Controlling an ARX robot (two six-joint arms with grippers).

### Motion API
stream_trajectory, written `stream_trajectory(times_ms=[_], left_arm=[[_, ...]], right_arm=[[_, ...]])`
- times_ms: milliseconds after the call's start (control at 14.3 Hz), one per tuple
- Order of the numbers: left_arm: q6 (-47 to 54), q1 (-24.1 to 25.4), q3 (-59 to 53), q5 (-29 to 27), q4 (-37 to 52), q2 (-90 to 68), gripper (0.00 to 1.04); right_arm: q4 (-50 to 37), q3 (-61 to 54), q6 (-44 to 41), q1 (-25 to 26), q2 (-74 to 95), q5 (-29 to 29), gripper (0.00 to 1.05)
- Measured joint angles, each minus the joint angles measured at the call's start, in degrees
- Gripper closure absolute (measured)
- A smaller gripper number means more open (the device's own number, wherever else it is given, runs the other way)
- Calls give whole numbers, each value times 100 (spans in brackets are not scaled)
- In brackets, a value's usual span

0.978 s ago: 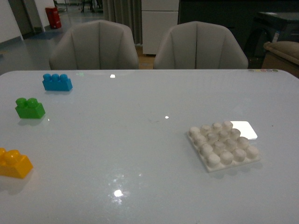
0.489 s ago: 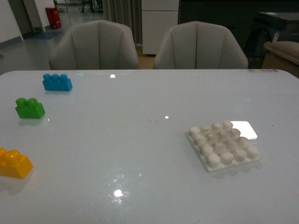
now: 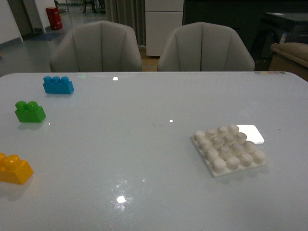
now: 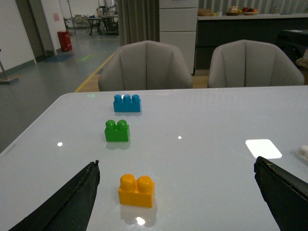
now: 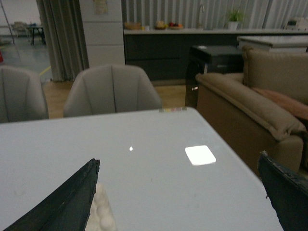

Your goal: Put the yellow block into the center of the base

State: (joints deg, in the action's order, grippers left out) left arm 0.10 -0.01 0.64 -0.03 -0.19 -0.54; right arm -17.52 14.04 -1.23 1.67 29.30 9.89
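The yellow block (image 3: 14,168) lies on the white table at the front left edge of the front view; it also shows in the left wrist view (image 4: 136,189), between my open left gripper's (image 4: 177,175) wide-spread jaws and a little ahead of them. The base (image 3: 230,150), a white square studded plate, sits on the table at the right, studs up and bare. A corner of the base (image 5: 103,213) shows beside one finger of my open, empty right gripper (image 5: 178,173). Neither arm shows in the front view.
A green two-stud brick (image 3: 30,111) and a blue three-stud brick (image 3: 57,84) lie at the table's left, behind the yellow block. A bright white reflection (image 3: 252,133) lies just behind the base. Two grey chairs (image 3: 96,47) stand behind the table.
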Motion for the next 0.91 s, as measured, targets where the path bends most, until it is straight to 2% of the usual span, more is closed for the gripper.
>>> stream_trajectory(times_ms=[140,210,559,908], left_arm=[[0,0,0,0,0,0,7],[0,0,0,0,0,0,7],[0,0,0,0,0,0,7],[0,0,0,0,-2,0,7]], right_arm=[[-1032,1005,-98,393,1969,-573,6],[-1082,1504,-138,509,2848,-732,6],[-87,3578,-363,616,6411,-1099,6],[745,4701,-662,173,8671,-1438,6]])
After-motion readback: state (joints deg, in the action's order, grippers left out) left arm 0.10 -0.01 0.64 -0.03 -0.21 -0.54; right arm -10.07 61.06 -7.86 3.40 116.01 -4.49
